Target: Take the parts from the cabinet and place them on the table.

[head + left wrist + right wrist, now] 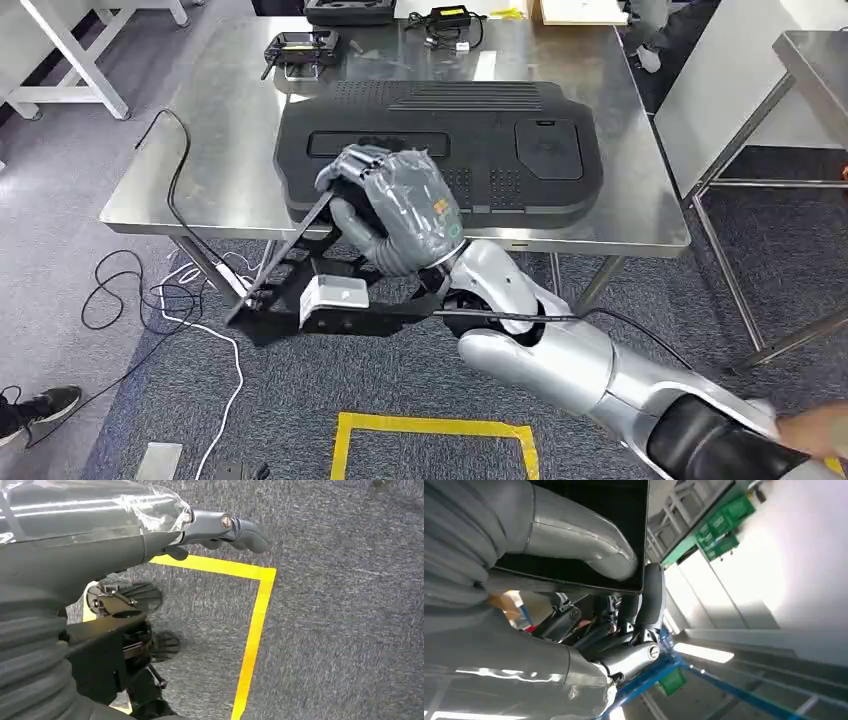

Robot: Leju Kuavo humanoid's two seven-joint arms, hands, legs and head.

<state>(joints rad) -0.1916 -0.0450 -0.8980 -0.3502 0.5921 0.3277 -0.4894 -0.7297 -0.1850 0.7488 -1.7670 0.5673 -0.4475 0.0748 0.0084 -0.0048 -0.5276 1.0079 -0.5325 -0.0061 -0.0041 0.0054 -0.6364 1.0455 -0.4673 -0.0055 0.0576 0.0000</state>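
My right hand grips a flat black frame-like part, holding it tilted in the air just in front of the steel table. A large black moulded cover lies flat on that table, right behind the hand. In the right wrist view the thumb lies across the part's black panel and the dark fingers hook around its edge. My left hand hangs over the grey carpet with its fingers stretched out, holding nothing.
Small black devices and a charger sit at the table's far edge. Cables trail on the floor at left. A yellow tape square marks the carpet. Another steel table stands at right. A person's shoe shows at lower left.
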